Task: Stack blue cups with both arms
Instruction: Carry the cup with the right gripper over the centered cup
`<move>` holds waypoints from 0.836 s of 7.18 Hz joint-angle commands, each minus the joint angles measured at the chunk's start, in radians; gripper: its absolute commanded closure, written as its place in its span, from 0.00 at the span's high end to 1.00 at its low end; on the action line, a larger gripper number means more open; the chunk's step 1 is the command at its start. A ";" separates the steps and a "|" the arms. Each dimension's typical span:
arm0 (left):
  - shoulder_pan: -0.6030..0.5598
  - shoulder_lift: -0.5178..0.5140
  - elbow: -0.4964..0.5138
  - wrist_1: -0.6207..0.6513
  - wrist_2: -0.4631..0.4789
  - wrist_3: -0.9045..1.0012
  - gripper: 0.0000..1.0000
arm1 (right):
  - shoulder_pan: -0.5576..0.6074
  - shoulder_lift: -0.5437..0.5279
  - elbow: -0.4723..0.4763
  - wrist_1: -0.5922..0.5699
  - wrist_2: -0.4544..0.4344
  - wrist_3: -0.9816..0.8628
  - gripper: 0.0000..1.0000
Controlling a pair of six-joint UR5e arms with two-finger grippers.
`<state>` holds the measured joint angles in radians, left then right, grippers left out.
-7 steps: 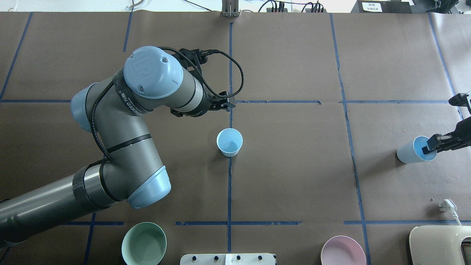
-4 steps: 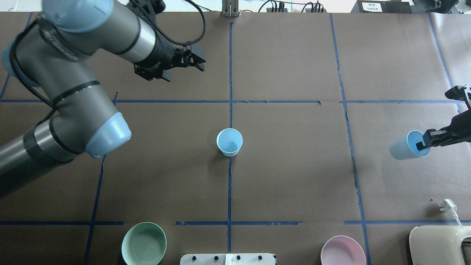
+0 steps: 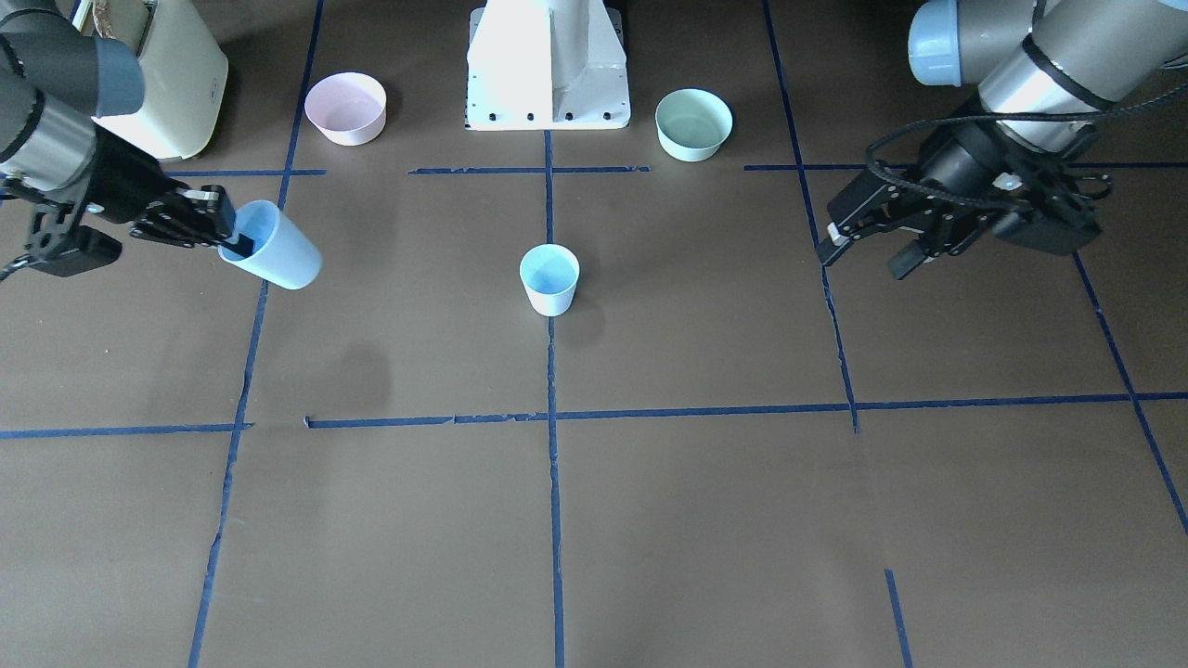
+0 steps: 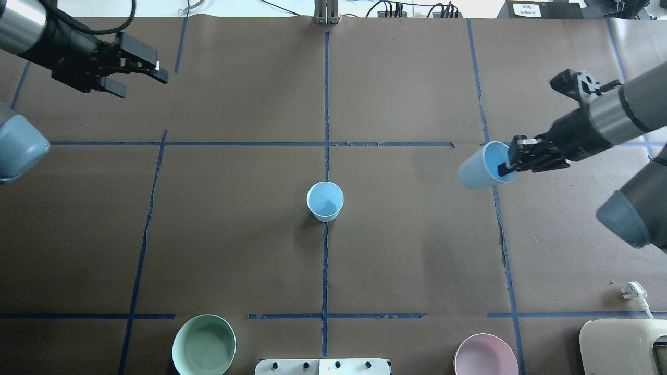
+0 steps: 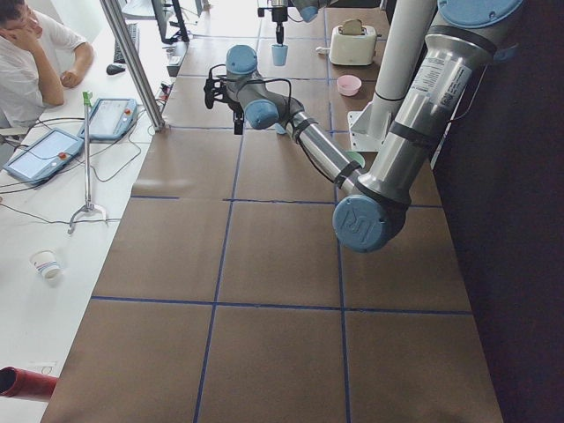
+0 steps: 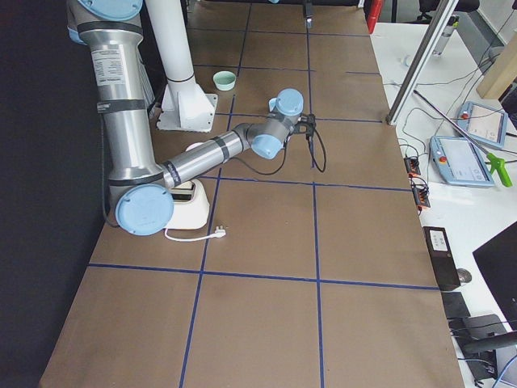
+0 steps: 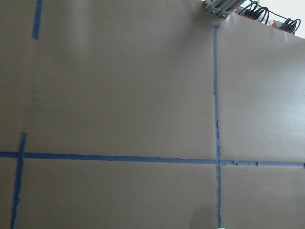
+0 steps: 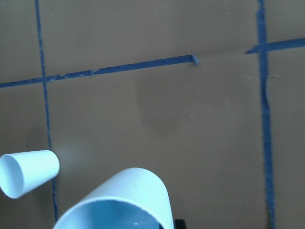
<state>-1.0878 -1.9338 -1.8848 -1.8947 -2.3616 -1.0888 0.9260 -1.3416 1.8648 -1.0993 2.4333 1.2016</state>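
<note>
Since the view of a second ago, two things have altered. My left claw point(image 4: 143, 78), which then hung just beyond the standing pale-blue tapered plastic cup point(image 4: 325, 201) at the middle of the brown paper-covered worktop point(image 4: 406, 250), has withdrawn to the far left corner. Its jaws stand parted and hold nothing. My right claw point(image 4: 504, 167) was then at the right edge, with the second pale-blue tapered plastic cup point(image 4: 477, 169) low by the surface. It has since lifted and travelled inward. It is clamped on that cup's rim, one finger inside the mouth and one outside. The cup hangs clear of the worktop, tipped well over, its base toward the centre and its mouth back toward my wrist.

Finding: the standing cup is unmoved, upright and mouth up on the central blue tape line, with nothing over it. The carried cup is well apart from it, to its right and somewhat farther from my base.

Assessment: the left arm has cleared the approach and the right now has an open path. The stack is not yet made. I judge that the carried cup must be brought over the standing one and turned base-down before lowering; tilted as it is, it would catch the rim. A pinch on the rim alone resists twisting poorly, so slippage is the risk to watch.
</note>
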 commanded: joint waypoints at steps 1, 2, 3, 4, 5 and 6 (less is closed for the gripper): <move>-0.029 0.044 -0.004 -0.001 -0.021 0.046 1.00 | -0.131 0.340 0.005 -0.379 -0.168 0.070 0.00; -0.027 0.044 -0.004 -0.001 -0.021 0.046 1.00 | -0.209 0.376 -0.002 -0.395 -0.257 0.128 0.00; -0.029 0.044 -0.013 -0.001 -0.019 0.044 1.00 | -0.284 0.421 -0.028 -0.398 -0.349 0.171 0.00; -0.027 0.044 -0.023 0.002 -0.015 0.037 1.00 | -0.324 0.461 -0.080 -0.413 -0.405 0.187 0.00; -0.027 0.045 -0.025 0.002 -0.013 0.033 1.00 | -0.329 0.478 -0.107 -0.418 -0.408 0.190 0.00; -0.027 0.047 -0.028 0.002 -0.011 0.032 1.00 | -0.338 0.476 -0.110 -0.419 -0.410 0.190 0.00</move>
<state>-1.1154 -1.8885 -1.9086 -1.8933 -2.3753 -1.0539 0.6042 -0.8765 1.7724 -1.5132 2.0361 1.3864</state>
